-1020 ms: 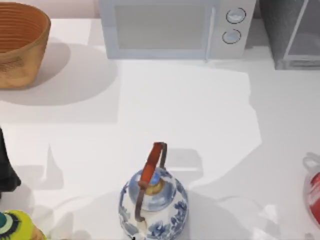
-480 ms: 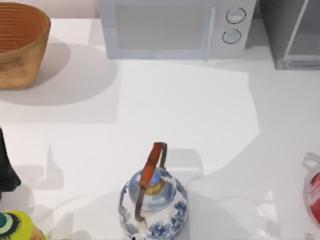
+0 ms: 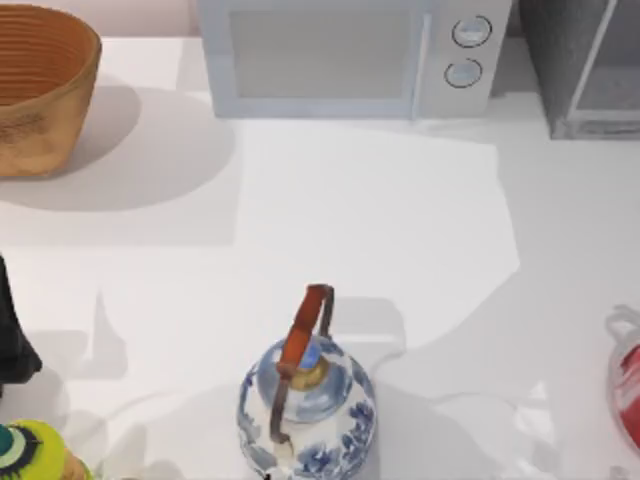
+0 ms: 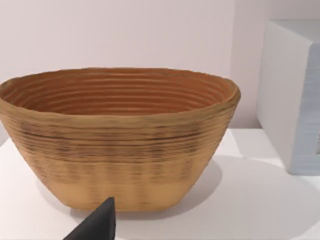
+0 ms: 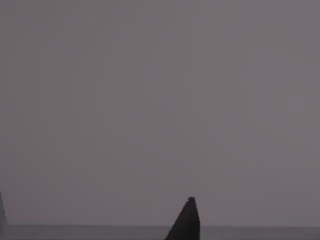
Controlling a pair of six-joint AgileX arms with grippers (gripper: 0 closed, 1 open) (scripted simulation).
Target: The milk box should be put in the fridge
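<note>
Left gripper (image 4: 102,222) parked facing the basket (image 4: 120,140), finger spread impossible to tell. Fridge (image 3: 585,65) well off, right of the microwave (image 3: 345,55). No milk box located. Risk: reaching without a sighted target, clipping the teapot (image 3: 306,400) standing between

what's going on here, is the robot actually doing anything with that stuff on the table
Nothing is being handled at this moment. The left arm sits at the table's left edge, its wrist camera facing the woven basket at the back left. A blue and white teapot stands near the front, the white microwave at the back, and the fridge at the back right corner. The right wrist view shows one dark fingertip against a plain grey surface.
</note>
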